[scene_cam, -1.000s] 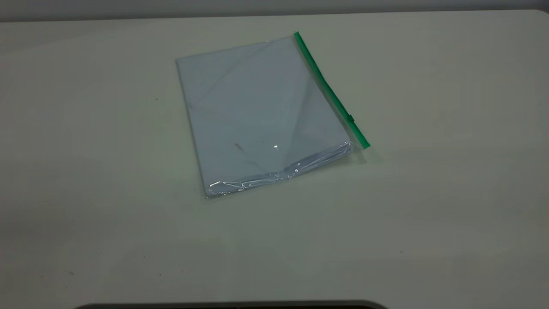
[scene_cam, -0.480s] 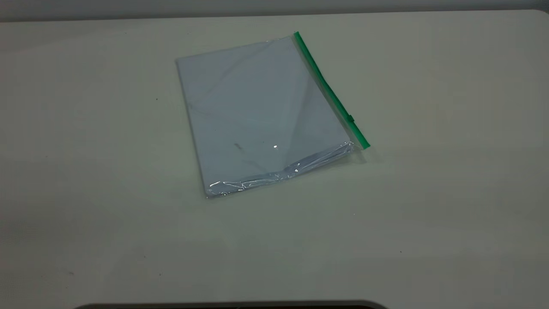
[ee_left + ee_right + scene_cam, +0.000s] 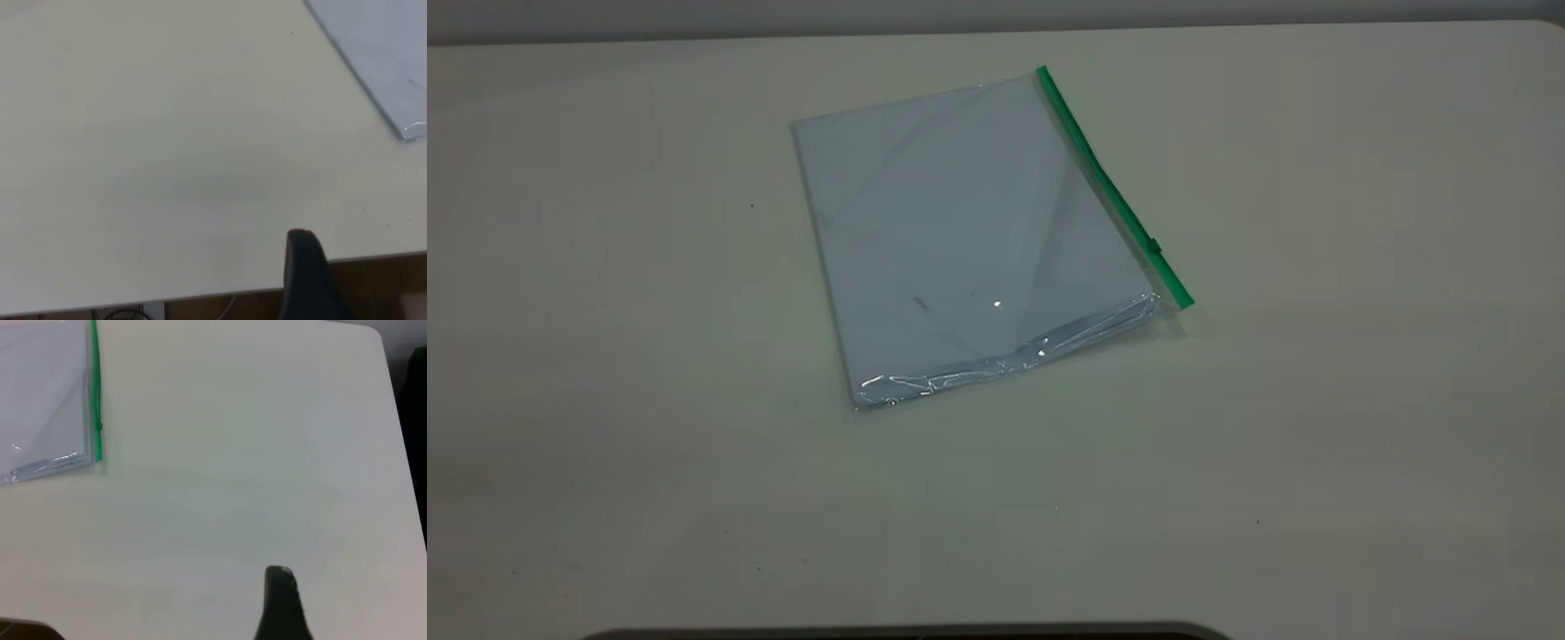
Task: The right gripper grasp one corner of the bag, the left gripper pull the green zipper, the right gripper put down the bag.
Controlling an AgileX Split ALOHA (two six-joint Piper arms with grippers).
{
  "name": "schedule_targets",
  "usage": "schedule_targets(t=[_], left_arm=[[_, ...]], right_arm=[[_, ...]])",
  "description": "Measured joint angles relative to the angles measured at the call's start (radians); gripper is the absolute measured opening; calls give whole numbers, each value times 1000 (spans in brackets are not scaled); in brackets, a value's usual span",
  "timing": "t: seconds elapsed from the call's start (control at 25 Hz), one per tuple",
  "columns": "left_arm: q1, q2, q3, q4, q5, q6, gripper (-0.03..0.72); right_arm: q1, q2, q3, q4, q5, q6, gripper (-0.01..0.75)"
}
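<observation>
The bag (image 3: 969, 240) lies flat on the table, a clear pouch with pale sheets inside. The green zipper (image 3: 1112, 191) runs along its right edge, with the slider tab (image 3: 1154, 244) near the front end. Neither gripper shows in the exterior view. In the left wrist view only a black tip of my left gripper (image 3: 303, 267) shows, at the table's front edge and far from the bag's corner (image 3: 387, 53). In the right wrist view a black tip of my right gripper (image 3: 280, 600) hovers over bare table, well away from the bag (image 3: 40, 400) and its green zipper (image 3: 95, 393).
The pale table (image 3: 1316, 400) spreads wide around the bag. Its front edge (image 3: 200, 293) shows in the left wrist view with brown floor below. The table's rounded far corner (image 3: 380, 347) shows in the right wrist view.
</observation>
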Motion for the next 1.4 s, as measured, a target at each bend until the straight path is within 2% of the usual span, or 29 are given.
schedule_targets(t=[0.16,0.36,0.6,0.8,1.12,1.4], left_arm=[[0,42,-17,23,-29,-30,482],[0,232,-98,45,-97,-51,506],[0,521,-210,45,-209,-52,573],[0,751,-308,45,-275,-45,588],[0,1116,-456,21,-395,28,588],[-3,1389,-612,-191,-524,169,588]], right_arm=[[0,0,0,1,-1,3,570],[0,18,-42,14,-8,54,570],[0,223,-139,29,-22,55,570],[0,461,-164,111,-91,28,570],[0,795,-164,369,-258,-199,570],[0,1030,-164,593,-358,-426,570]])
